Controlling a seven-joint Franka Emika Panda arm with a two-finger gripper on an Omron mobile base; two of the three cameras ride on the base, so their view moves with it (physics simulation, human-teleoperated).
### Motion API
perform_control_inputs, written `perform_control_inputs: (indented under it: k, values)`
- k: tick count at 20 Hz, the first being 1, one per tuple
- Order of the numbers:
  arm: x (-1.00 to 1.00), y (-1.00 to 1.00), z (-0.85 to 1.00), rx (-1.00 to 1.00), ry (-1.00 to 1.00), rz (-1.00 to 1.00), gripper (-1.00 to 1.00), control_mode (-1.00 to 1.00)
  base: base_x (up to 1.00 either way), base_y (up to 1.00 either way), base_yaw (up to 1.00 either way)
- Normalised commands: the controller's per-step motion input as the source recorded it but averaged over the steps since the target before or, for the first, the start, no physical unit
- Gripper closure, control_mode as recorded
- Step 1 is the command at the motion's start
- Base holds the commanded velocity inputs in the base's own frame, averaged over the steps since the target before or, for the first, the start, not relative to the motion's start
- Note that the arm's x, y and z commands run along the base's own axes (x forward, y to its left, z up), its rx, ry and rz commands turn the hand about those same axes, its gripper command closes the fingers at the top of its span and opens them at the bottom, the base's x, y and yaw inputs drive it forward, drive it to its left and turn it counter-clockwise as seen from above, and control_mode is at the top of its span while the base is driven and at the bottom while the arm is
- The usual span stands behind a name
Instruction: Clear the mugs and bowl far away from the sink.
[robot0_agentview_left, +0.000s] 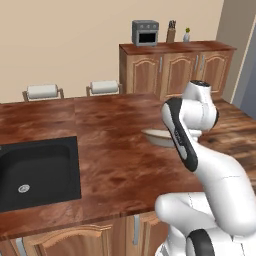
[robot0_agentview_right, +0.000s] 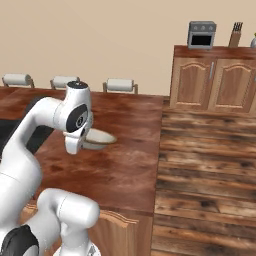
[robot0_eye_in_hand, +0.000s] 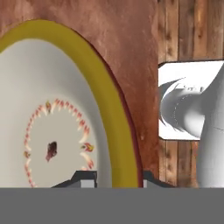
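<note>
The bowl (robot0_eye_in_hand: 57, 131), cream inside with a yellow-tan rim and a dark spot at its centre, is held tilted above the wooden island counter (robot0_agentview_left: 110, 165) near its right side. In the hand view my gripper (robot0_eye_in_hand: 117, 177) straddles the rim, one dark fingertip (robot0_eye_in_hand: 85, 177) inside the bowl and the other outside, shut on it. From the base, my forearm covers part of the bowl (robot0_agentview_left: 156, 136), whose free side (robot0_agentview_right: 101, 139) pokes out past the hand. The black sink (robot0_agentview_left: 35, 170) is set in the counter far to the left. The mugs are out of view.
Paper towel holders (robot0_agentview_left: 105, 87) stand along the counter's far edge. A cabinet (robot0_agentview_left: 175, 67) at the back carries a toaster oven (robot0_agentview_left: 145, 32) and a knife block (robot0_agentview_left: 171, 32). Plank floor (robot0_agentview_right: 205, 165) begins past the counter's right edge.
</note>
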Motion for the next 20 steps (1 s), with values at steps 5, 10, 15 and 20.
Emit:
perform_control_inputs:
  k: [5,10,15,20]
  values:
    - [-0.61,0.00,0.16,-0.03,-0.14,-0.02,1.00,-1.00,0.00,0.00,0.00]
    - [-0.67,0.00,0.17,-0.17,-0.40,0.00,1.00,-1.00,0.00,0.00,0.00]
    - [-0.59,0.00,0.21,-0.13,-0.33,0.00,1.00,-1.00,0.00,0.00,0.00]
    - [-0.45,0.00,0.56,0.06,-0.03,0.00,1.00,-1.00,0.00,0.00,0.00]
